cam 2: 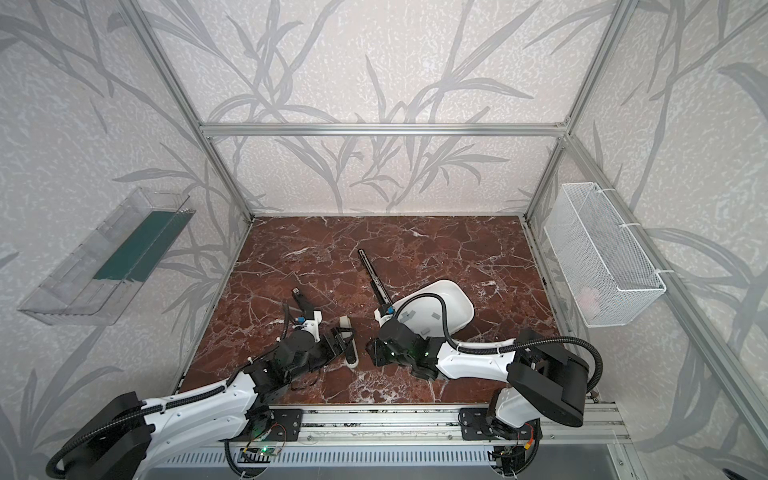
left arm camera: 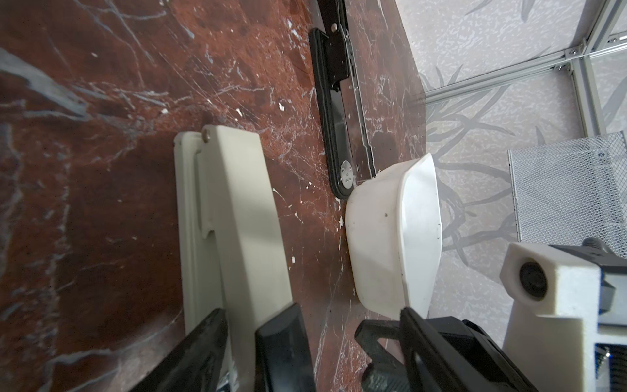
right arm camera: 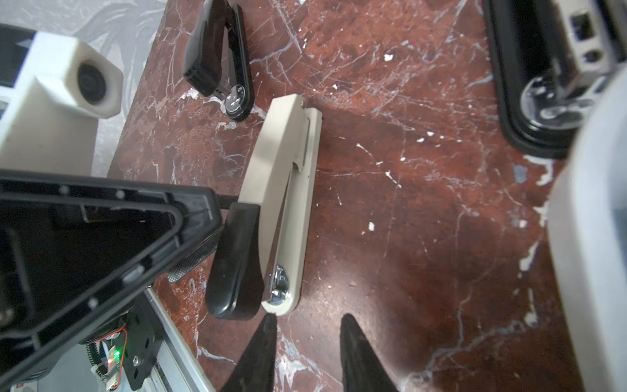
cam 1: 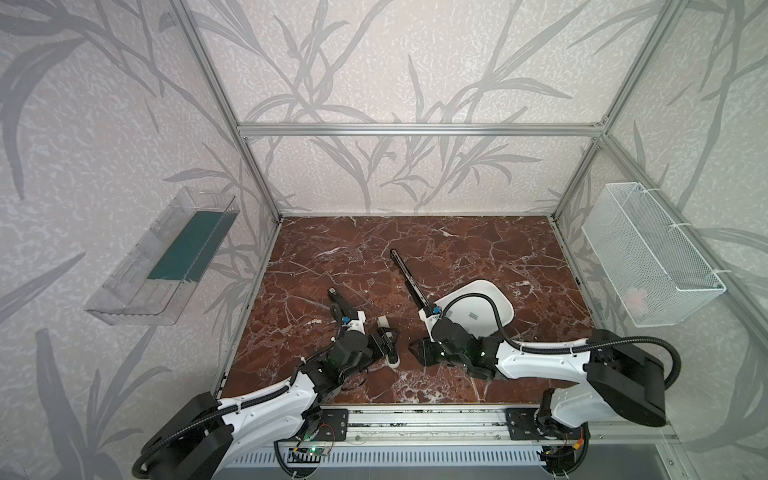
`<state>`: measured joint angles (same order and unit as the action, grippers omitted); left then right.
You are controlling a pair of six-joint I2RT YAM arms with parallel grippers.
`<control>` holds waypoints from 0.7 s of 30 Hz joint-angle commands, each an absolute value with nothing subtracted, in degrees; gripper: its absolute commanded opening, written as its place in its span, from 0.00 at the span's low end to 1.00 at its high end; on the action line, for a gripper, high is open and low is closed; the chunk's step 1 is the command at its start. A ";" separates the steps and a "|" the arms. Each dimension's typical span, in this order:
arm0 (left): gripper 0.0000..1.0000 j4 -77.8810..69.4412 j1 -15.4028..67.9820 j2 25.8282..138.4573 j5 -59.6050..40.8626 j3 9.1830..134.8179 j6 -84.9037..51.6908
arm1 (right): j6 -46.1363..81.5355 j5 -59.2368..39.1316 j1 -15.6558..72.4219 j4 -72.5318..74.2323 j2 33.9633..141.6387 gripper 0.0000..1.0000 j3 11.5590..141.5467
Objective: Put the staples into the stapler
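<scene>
Left side first. My left gripper [left arm camera: 257,309] is by the front end of the cream stapler [left arm camera: 230,220], jaws wide, at its left side and above it. They are not pinching it.

The risk here is that the lid is down. If I work at it with a loose hold, the stapler could skid across the marble or roll over. The small black stapler [cam 1: 336,297] lies just beyond my left wrist, so a careless swing could knock it.

Over to the right. My right gripper [right arm camera: 308,317] is partly open and empty, tips low over bare table just short of the cream stapler's nose. The staples [cam 2: 436,316] sit in the white bowl [cam 2: 457,291], behind that gripper and beside its wrist. Reaching back for them, my wrist or cable may clip the rim, or the long black stapler [cam 1: 409,278] lying opened just beside it.

As for pose, my left forearm is stretched low with the wrist rolled sideways. My right arm is folded across, gripper aimed at the left one.
</scene>
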<state>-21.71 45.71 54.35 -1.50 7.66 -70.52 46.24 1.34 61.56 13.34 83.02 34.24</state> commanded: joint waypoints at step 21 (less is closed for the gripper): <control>0.75 -39.61 46.14 68.73 -3.70 7.22 -69.16 | 46.31 2.82 61.00 12.05 81.21 0.34 33.57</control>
<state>-34.41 45.76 67.46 -3.64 7.70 -69.60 46.24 2.52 61.21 12.14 81.30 33.47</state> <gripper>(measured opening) 0.756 0.341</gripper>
